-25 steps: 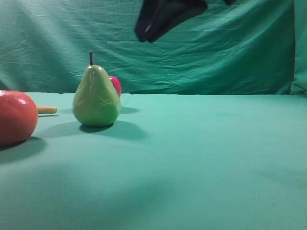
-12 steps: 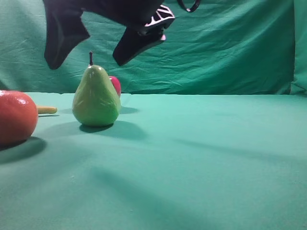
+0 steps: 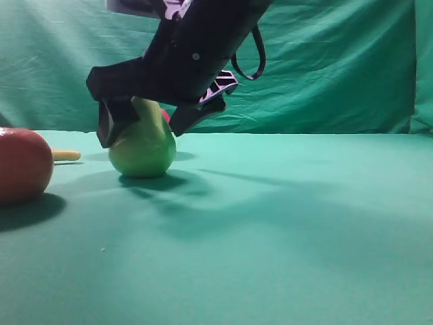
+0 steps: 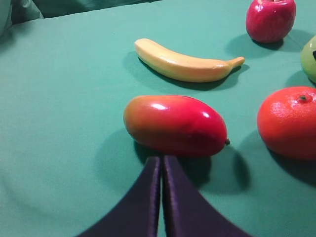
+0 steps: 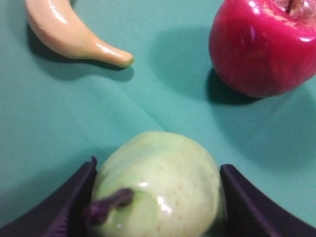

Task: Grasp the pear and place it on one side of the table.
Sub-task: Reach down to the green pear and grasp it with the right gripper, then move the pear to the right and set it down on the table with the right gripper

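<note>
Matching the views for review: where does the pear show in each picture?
Exterior high: pear left of centre, between the right hand's fingers.
Left wrist: only a green sliver of it at the right edge.
Right wrist: bottom centre, between the fingers.
Shared landmark: the banana.

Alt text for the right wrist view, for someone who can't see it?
A yellow-green pear sits between the right gripper's dark jaws, one close on each side. Beyond it on the teal table are a red apple and a banana.
</note>
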Robot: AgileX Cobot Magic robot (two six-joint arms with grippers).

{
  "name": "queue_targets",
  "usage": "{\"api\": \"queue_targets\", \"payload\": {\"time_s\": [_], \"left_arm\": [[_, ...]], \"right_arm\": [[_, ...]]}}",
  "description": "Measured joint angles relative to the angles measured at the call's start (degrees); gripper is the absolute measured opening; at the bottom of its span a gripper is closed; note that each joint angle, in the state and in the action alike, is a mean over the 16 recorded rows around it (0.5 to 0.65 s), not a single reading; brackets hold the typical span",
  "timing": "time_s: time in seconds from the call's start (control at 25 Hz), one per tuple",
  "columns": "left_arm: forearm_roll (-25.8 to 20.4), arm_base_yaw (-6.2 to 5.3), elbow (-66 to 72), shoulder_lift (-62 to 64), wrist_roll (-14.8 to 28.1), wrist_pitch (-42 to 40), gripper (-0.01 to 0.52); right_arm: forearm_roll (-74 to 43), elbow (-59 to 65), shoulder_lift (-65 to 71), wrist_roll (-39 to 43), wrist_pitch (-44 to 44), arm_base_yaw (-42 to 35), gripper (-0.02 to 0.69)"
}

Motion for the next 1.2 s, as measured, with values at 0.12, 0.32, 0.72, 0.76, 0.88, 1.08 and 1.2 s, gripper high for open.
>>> {"api": "queue_targets", "payload": {"time_s": [0.12,0.32,0.72,0.76,0.88,1.08,1.2], "left_arm": [[0.0,0.0,0.0,0.0,0.0,0.0,0.0],[0.0,0.0,0.0,0.0,0.0,0.0,0.0],[0.0,0.0,0.0,0.0,0.0,0.0,0.0],[0.0,0.0,0.0,0.0,0.0,0.0,0.0],[0.0,0.0,0.0,0.0,0.0,0.0,0.0],[0.0,0.0,0.0,0.0,0.0,0.0,0.0],[0.0,0.0,0.0,0.0,0.0,0.0,0.0]], "right_arm": [[0.03,-0.03,-1.59,0.09,3.1,-0.75,0.458],[0.15,0.29,-6.62,1.12,10.55,-3.33,0.451],[0.41,12.15,-24.11,4.45,18.45,-15.98,0.451],[0.42,14.08,-25.7,4.82,18.31,-17.63,0.451],[0.44,20.3,-29.51,5.68,16.36,-22.4,0.451],[0.44,29.32,-32.14,6.46,10.96,-28.65,0.451],[0.44,32.24,-31.37,6.85,7.99,-30.68,0.454]]}}
